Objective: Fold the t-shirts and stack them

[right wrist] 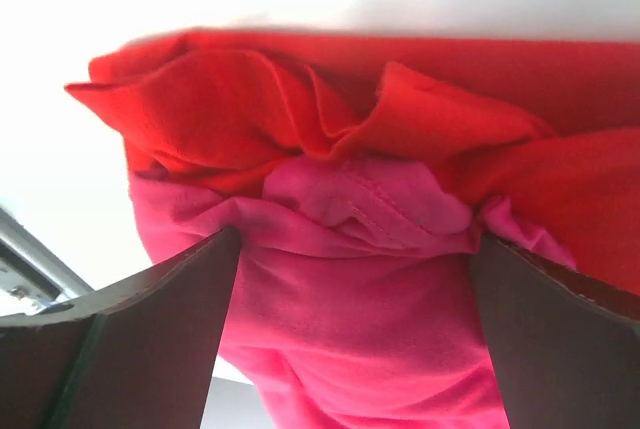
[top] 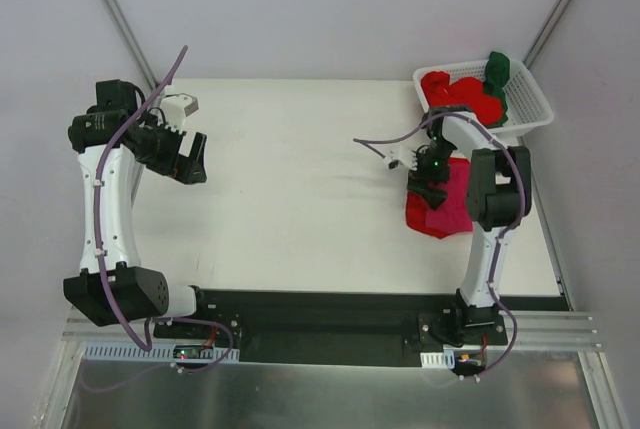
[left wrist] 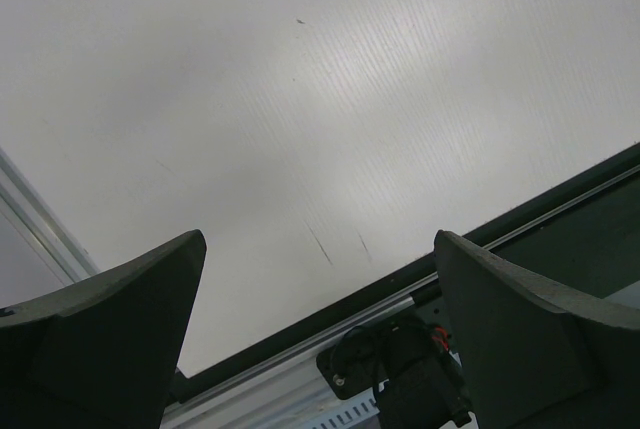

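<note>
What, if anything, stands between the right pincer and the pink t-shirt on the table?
Nothing visible does. The open right pincer straddles the pink t-shirt, with a red t-shirt bunched against its far side.

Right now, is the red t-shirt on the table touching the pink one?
Touching. The right wrist view shows the red t-shirt bunched directly against the pink t-shirt, with no gap between them.

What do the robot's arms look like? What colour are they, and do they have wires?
The left arm and right arm are white tubes with chunky black joints. A thin purple cable runs along each one. The left gripper and right gripper each have two dark, wedge-shaped fingers. A tiny green light glows near the right wrist.
</note>
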Controlling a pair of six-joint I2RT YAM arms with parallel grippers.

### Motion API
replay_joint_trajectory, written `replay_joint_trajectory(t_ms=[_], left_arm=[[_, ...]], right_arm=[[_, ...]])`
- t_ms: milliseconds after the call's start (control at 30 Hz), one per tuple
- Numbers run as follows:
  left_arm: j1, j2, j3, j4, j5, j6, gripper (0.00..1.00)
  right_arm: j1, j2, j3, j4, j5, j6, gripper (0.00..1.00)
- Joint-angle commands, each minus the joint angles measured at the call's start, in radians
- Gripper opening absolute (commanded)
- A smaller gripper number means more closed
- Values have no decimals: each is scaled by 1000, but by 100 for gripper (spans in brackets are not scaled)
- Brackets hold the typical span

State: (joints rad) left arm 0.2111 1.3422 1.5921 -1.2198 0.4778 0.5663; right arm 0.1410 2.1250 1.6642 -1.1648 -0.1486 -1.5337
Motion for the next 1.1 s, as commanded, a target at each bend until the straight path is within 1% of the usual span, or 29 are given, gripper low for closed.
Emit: replay_joint_trajectory(t_ms=[0,100,233,400,833,900,967,1000,1067], left_arm=[[7,14,28,-20,18,12,99],[8,23,39,-20,21,12,99],[8,29,42,-20,24,14,99],[7,29,43,-18,24,15,99],[8,15,35,-20,24,15,99],[8,14,34,-21,24,17,99],[7,12,34,-20,21,14,99],[8,9,32,-20,22,17,99],[7,5,31,-20,19,15,99]], right_arm=[[-35,-108,-191,-33,7,-26,97],[-64,-167,-269,-27,9,-34,97],[-103,-229,-325,-22,9,-23,97],[-119,-306,-379,-21,1,-19,97],[-169,-422,-509,-26,4,-19,97],[-169,-438,-498,-27,-20,-3,97],[-169,-459,-457,-27,-75,17,97],[-169,-456,-384,-30,-89,53,97],[-169,-442,-312,-61,-111,84,97]])
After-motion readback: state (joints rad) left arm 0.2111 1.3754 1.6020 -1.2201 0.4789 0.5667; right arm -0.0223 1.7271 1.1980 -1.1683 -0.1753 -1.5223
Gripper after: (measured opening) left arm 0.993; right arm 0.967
